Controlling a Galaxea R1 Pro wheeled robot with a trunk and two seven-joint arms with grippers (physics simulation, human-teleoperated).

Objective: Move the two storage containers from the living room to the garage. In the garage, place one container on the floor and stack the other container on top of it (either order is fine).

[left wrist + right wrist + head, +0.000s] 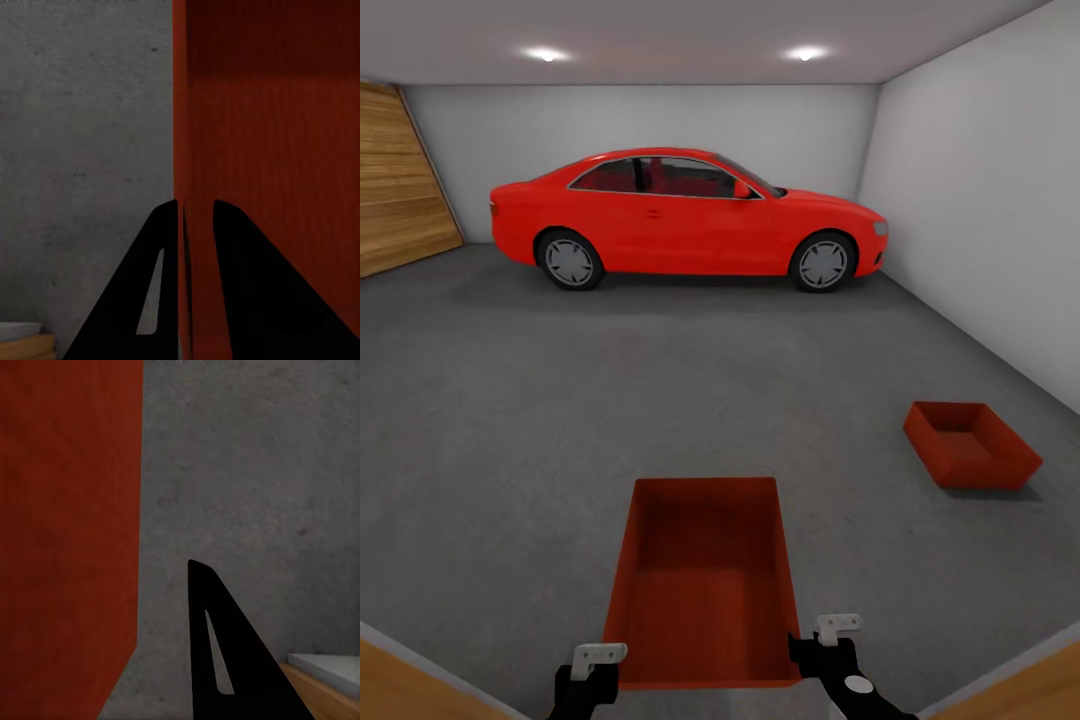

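My left gripper [196, 225] pinches the orange-red open-top plastic bin's [705, 590] wall; right gripper's [822, 648] jaws unclear. One-sided hold risks tipping it.

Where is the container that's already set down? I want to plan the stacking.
In the head view, the second container sits on the garage floor at right, near the right wall.

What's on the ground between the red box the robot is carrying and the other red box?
Nothing. In the head view, only bare grey floor lies between the carried box and the other box.
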